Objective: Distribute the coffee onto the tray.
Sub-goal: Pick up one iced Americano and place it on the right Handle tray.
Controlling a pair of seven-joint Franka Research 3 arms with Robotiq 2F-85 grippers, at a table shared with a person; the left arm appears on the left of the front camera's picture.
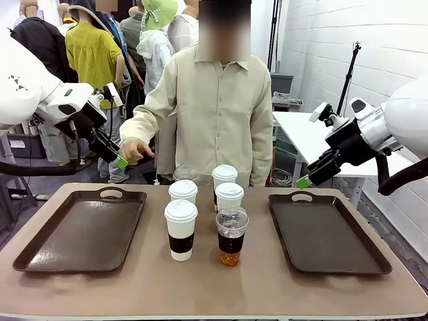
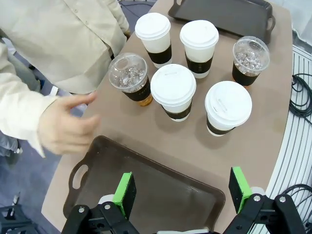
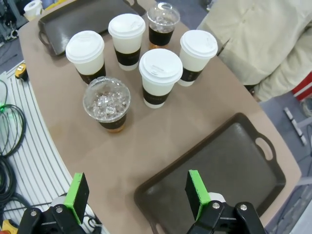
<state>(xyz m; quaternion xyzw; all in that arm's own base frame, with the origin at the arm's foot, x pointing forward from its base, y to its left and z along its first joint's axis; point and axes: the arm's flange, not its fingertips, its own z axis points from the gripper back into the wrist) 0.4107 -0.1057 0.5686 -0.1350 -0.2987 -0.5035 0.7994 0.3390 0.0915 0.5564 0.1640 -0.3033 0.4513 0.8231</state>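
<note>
Six cups of coffee stand grouped mid-table between two empty dark brown trays. Four are white lidded cups (image 1: 181,231) (image 2: 173,90) (image 3: 160,78) with brown sleeves. A clear dome-lidded cup (image 1: 232,235) (image 3: 107,105) stands at the front, and a second clear cup (image 2: 129,78) (image 3: 162,22) at the back by the person. My left gripper (image 1: 117,157) (image 2: 182,192) hangs open above the left tray (image 1: 80,231) (image 2: 161,190). My right gripper (image 1: 306,178) (image 3: 137,195) hangs open above the right tray (image 1: 328,231) (image 3: 219,170). Neither holds anything.
A person in a beige shirt stands at the far side. One hand (image 1: 137,148) (image 2: 68,129) hovers over the table's far left edge, close to my left gripper. Cables (image 3: 9,126) lie on the floor beside the table. A white table (image 1: 301,134) stands behind on the right.
</note>
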